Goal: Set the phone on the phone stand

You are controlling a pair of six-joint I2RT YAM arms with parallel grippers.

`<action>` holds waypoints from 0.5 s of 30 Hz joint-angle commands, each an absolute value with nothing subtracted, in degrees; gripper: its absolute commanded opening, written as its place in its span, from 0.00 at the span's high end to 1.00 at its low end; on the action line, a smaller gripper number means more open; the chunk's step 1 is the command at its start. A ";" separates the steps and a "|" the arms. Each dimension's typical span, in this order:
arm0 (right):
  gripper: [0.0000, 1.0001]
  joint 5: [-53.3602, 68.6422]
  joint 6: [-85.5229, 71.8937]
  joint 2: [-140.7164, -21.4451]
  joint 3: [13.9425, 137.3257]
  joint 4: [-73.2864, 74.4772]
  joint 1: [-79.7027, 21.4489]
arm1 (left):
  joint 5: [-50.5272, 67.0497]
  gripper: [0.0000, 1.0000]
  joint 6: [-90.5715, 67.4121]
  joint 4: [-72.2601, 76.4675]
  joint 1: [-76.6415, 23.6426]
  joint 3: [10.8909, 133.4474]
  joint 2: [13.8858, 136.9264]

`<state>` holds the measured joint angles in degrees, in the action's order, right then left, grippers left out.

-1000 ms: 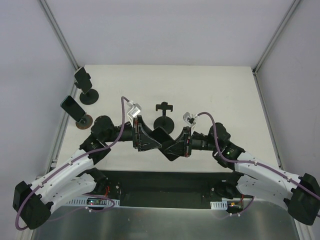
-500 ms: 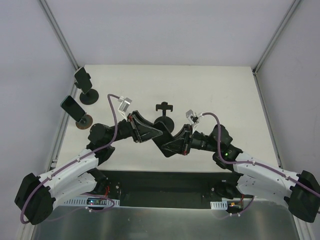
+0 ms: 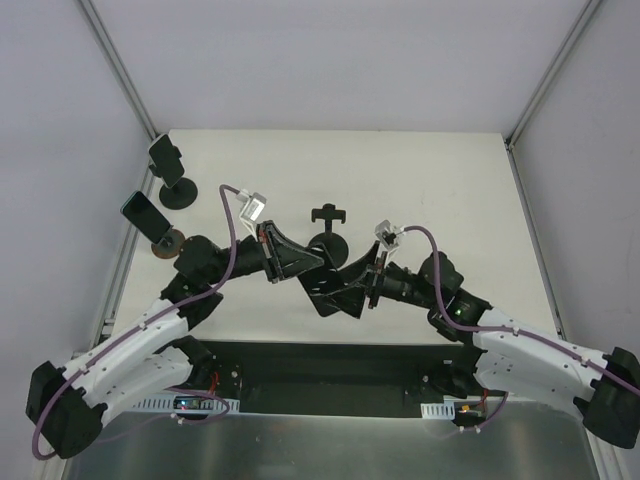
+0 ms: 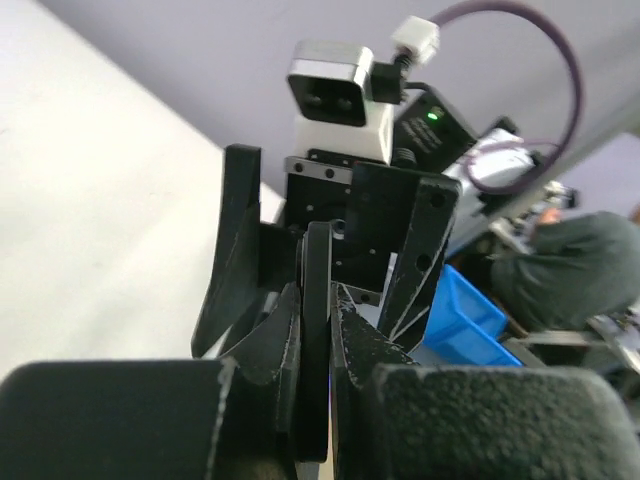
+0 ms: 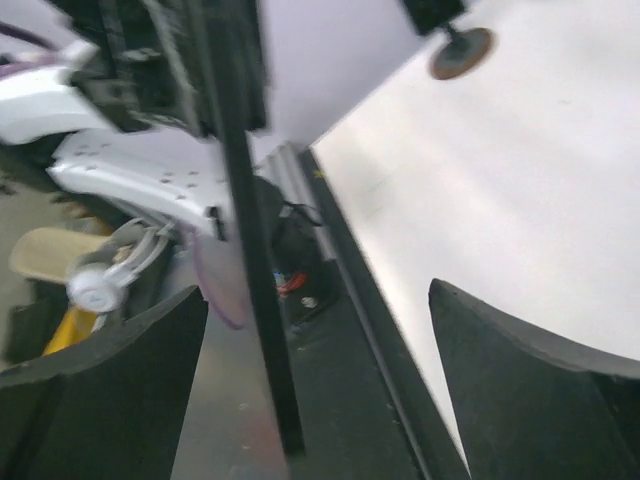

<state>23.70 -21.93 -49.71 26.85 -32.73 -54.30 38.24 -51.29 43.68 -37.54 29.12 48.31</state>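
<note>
Left gripper [image 4: 315, 300] clamped on phone [image 5: 245, 200], held edge-on. Right gripper [image 5: 318, 290] open, straddling phone, not touching. Empty phone stand [image 3: 327, 238] just beyond phone, on far side.

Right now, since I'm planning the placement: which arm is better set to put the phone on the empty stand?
Left. The left fingers are shut on the phone; the right fingers stand wide apart, holding nothing. The empty stand sits just beyond both.
</note>
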 commanded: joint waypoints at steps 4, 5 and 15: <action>0.04 0.82 -14.68 -43.42 38.22 8.26 -53.97 | 14.79 1.00 -21.55 -8.23 -37.79 45.87 37.19; 0.04 -4.52 -13.98 -44.11 40.15 11.92 -53.18 | 12.76 1.00 -18.66 -11.13 -37.79 46.92 35.79; 0.37 -20.39 -9.40 -65.81 67.13 30.06 -52.73 | 5.01 1.00 -15.03 -18.98 -37.79 46.05 28.92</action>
<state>-12.19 -11.20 -57.34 58.33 22.20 -52.73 8.64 -18.37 -17.65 -37.82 45.36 30.09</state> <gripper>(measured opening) 0.715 0.056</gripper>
